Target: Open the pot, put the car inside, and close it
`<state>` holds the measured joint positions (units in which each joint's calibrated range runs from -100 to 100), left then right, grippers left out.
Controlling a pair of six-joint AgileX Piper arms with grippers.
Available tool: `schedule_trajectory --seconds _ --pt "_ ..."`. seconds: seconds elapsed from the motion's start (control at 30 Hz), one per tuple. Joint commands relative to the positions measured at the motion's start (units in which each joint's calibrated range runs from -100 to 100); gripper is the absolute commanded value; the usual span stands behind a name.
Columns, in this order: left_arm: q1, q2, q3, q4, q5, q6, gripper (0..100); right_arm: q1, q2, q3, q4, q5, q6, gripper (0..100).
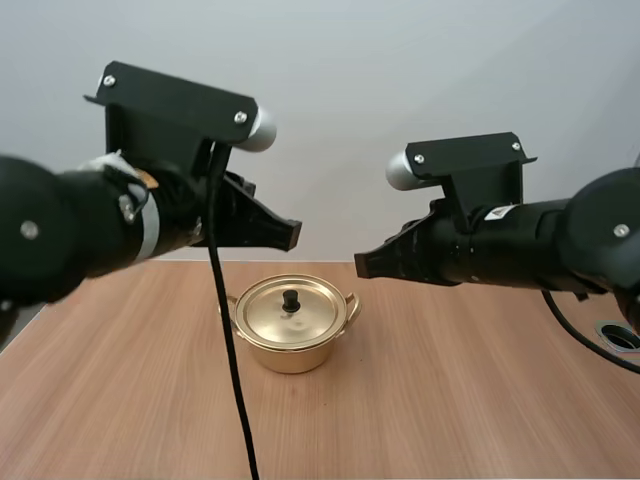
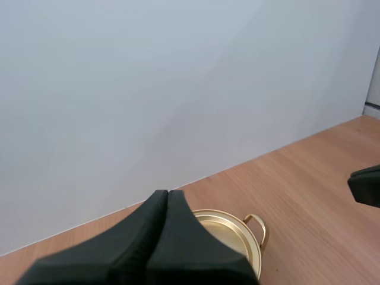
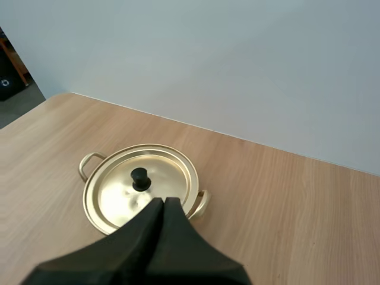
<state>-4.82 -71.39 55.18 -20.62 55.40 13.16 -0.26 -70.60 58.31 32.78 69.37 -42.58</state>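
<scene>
A plain pale grey wall (image 1: 350, 80) stands behind the desk (image 1: 450, 400), meeting its far edge along a straight line. The desk is light wood with fine grain, evenly lit, with soft shadows.

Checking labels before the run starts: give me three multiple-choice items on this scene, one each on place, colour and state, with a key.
1. Where is the pot?
A) on the table
B) on a wooden tray
C) lifted by the left arm

2. What colour is the knob on the lid?
A) red
B) white
C) black

3. How do the jaws of the two arms stand?
A) both shut on nothing
B) both wide open
C) right shut on the knob

Key: 1A, the pot sits on bare wood in the high view; 2C, the knob is dark against the gold lid; 3A, each wrist view shows the jaws as one closed dark wedge, clear of the pot.
</scene>
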Motion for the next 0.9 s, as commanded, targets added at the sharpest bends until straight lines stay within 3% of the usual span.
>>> schedule_trajectory --seconds 0.0,0.2,0.33,0.5,0.63,0.7,0.87 --pt "0.05 -23.47 8.94 -0.09 -0.73 0.00 0 -0.02 -18.99 1.44 0.01 -0.11 0.95 0" --pt "0.09 -28.61 21.93 1.33 -11.43 -1.59 0 -0.02 -25.10 4.90 -0.10 -8.96 0.48 0" --pt "0.09 -28.61 25.50 0.31 -25.92 -3.53 0 -0.02 -25.03 7.57 1.16 -13.93 0.48 0" --pt "0.09 -28.61 34.79 1.94 -36.06 -3.42 0 -0.02 -25.03 16.69 3.75 -27.59 0.48 0" --pt "0.09 -28.61 44.82 3.59 -51.39 -3.55 0 -0.02 -25.03 24.08 3.75 -33.98 -1.48 0" --pt "0.09 -28.61 44.82 3.36 -43.91 -7.15 0 -0.02 -25.03 26.82 3.75 -38.19 -2.89 0" --pt "0.66 -28.61 44.82 3.51 -48.08 -15.04 0 -0.02 -25.03 31.22 3.31 -46.00 -3.26 0"
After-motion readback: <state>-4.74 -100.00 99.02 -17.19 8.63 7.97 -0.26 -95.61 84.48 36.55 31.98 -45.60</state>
